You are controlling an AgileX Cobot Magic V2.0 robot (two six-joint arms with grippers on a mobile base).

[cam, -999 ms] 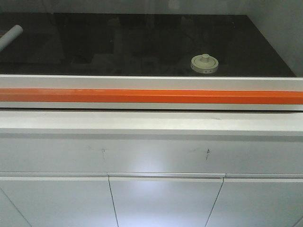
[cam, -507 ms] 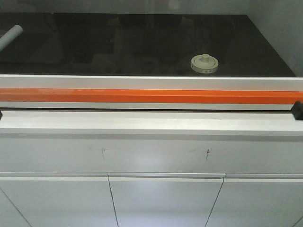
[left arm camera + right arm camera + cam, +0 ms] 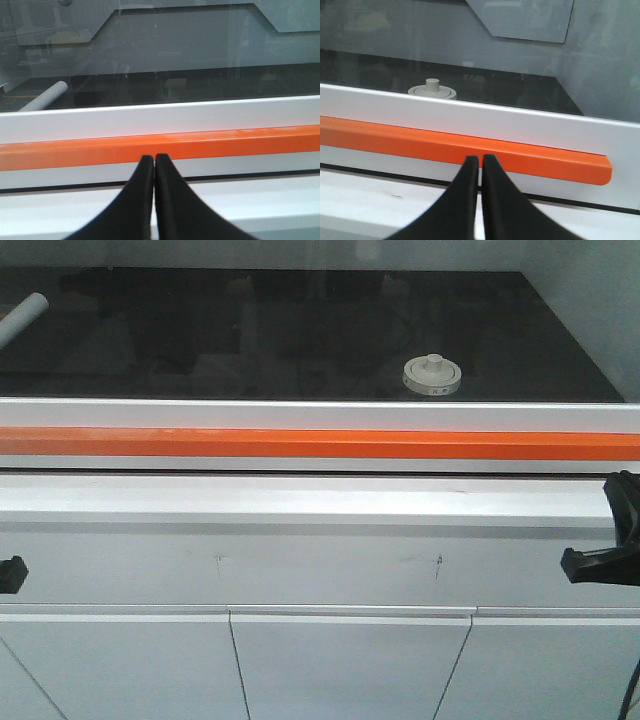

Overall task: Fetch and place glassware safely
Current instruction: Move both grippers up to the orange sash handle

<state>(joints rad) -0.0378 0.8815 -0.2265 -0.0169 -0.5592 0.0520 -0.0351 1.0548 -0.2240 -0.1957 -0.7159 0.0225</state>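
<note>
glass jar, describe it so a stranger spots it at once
Beyond the orange bar lies a black worktop. The glass jar sits right of centre near its front edge: squat, round cream lid with a knob, unlike the white tube far left.

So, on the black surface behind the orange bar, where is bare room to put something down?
The widest bare patch of the black surface lies between the white tube at the left edge and the lidded jar right of centre. A smaller strip is bare between the jar and the right wall. Nowhere is crowded.
</note>
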